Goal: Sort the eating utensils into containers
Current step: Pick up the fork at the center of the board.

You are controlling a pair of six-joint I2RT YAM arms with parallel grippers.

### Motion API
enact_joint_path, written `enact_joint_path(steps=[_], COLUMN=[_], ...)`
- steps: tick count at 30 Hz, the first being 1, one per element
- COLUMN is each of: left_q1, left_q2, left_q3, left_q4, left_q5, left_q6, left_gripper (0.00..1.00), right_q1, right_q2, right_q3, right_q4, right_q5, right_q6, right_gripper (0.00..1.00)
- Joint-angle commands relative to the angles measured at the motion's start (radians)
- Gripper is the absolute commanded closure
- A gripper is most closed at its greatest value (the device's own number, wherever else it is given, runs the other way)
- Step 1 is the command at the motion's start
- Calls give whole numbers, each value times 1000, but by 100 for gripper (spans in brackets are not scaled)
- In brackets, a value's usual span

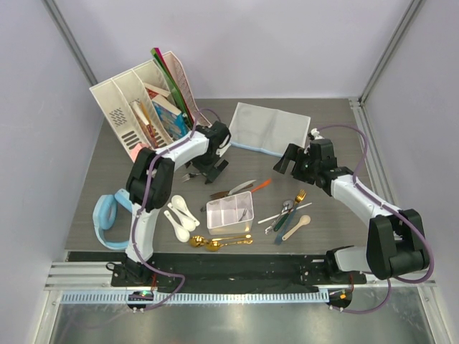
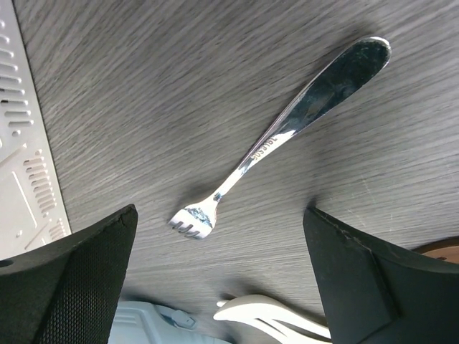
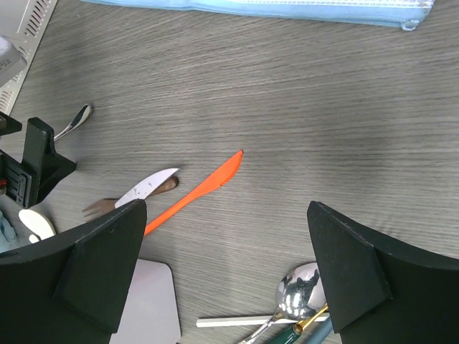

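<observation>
L arm: rises from base, elbow bent, forearm reaching fwd and inward, wrist tipped down. L gripper jaws spread wide, empty; black fingers at both lower corners of wrist cam.
R arm: folded low, forearm stretched fwd-left. R gripper pointing down, jaws fully apart, empty.

Glossy metal fork; matt wood-grain table.
</observation>
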Motion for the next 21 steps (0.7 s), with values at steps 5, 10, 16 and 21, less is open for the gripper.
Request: enact_joint_path(steps=[5,10,16,21], left_q1=[16,33,71,76], left_q2=[81,74,105,76], left_q3=[-22,-42,-6,-25], left_q4=[24,-4,-56,-56], left_q5=[176,278,354,380], left_q6=[19,6,-1,-56], left_gripper=[6,10,19,31], right_q1=[1,1,1,-1], right_q2=[-38,-42,-64,-72], right_q3=[-3,-15,0,-1], right_q4=[30,33,33,25], right_q5=[-14,-17,-42,-22], right_q6=[10,12,26,19], right_gripper=[0,0,0,0])
